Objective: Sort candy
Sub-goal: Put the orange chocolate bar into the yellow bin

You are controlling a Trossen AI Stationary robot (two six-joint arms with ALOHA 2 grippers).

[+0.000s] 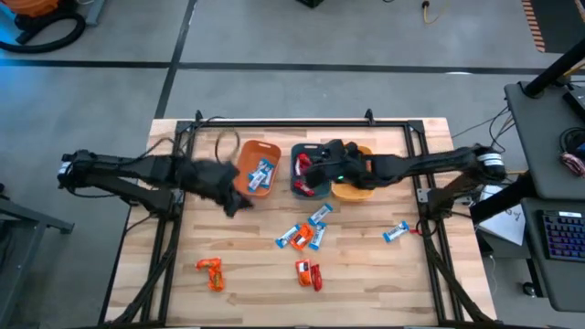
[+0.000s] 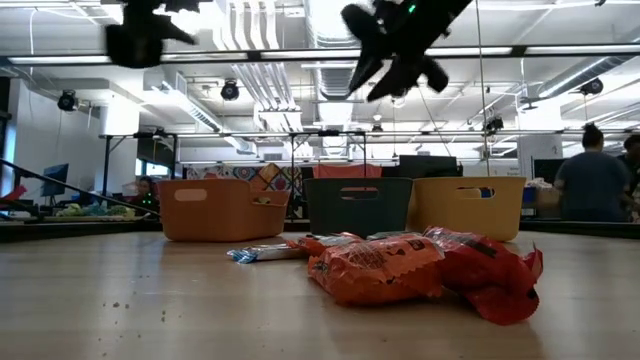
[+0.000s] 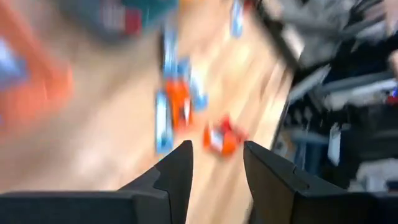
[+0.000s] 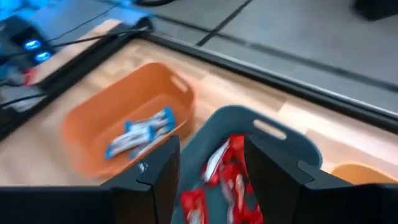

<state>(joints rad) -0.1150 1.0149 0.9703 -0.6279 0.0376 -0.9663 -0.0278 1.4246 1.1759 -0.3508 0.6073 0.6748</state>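
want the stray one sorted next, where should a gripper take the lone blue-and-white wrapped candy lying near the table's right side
Grip the small blue-and-white wrapped candy across its narrow middle, coming straight down from above. It lies flat and slanted on the wooden table, apart from the other candies, so the fingers probably need to turn to straddle its long sides. The right gripper is nearer.

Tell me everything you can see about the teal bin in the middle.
The teal bin is a small dark teal tub of what looks like plastic, with a slot handle cut near its rim. It stands upright on the wooden table, middle of a row of three, between the orange bin and the yellow-orange bin. Several red candies lie inside. The right hand hovers open above it, holding nothing.
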